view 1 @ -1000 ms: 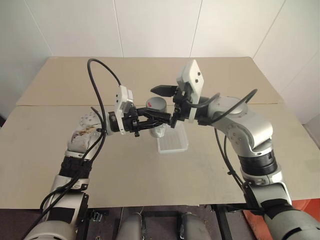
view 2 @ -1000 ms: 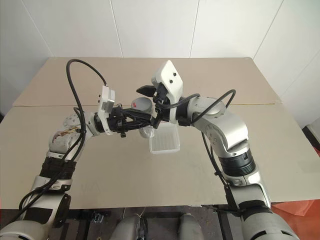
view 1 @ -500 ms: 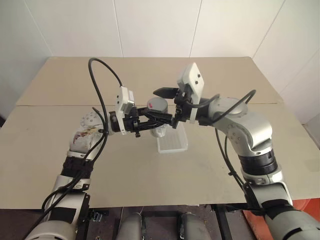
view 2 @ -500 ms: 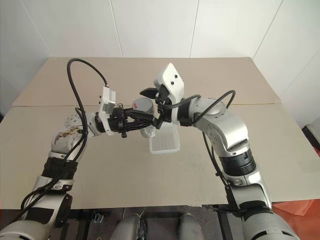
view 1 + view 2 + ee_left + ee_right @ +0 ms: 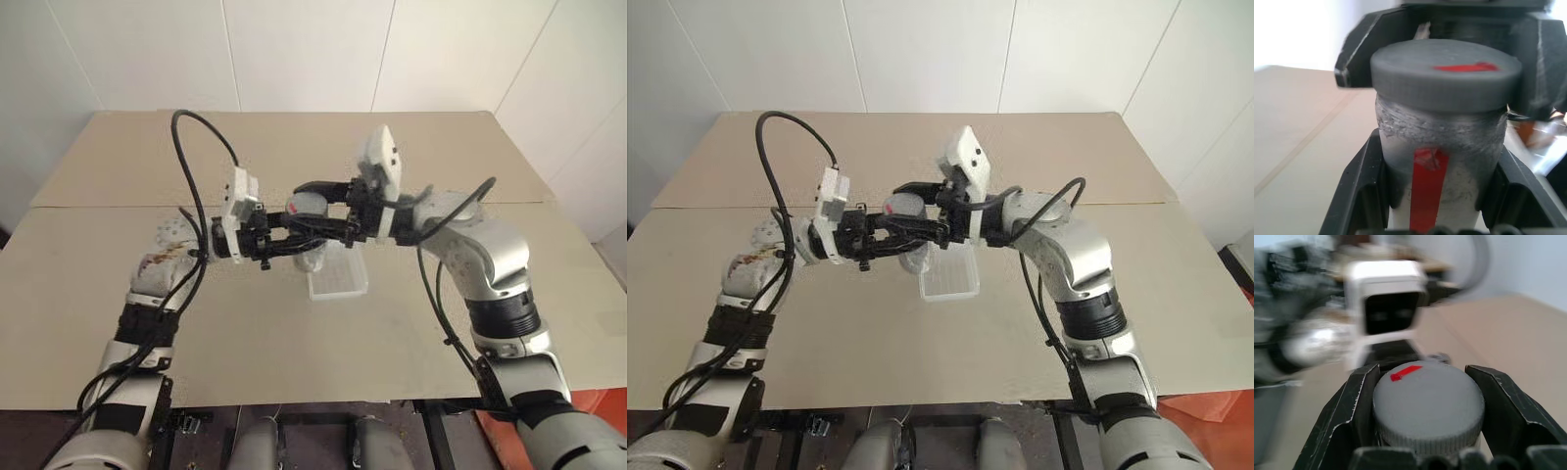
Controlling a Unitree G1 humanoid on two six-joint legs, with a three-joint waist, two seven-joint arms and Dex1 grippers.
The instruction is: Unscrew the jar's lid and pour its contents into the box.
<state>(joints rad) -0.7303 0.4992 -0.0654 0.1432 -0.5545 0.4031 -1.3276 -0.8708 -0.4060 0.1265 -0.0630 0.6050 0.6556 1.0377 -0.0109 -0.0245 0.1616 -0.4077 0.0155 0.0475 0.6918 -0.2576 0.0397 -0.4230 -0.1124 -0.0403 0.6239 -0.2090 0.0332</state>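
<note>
Since a second ago my right gripper (image 5: 1422, 418) closed on the lid (image 5: 1428, 406); left gripper (image 5: 1442, 191) clamps the jar (image 5: 1440, 156). Unscrewing and pouring remain.

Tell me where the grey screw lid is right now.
The round grey screw lid sits on the clear red-striped jar, above the table's middle, clamped by the right gripper, while the left gripper holds the jar.

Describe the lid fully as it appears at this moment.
The lid is a round grey screw cap with a ribbed rim and a short red mark on its flat top. It sits level on the upright jar, held above the table. The right gripper is shut on its rim from both sides.
</note>
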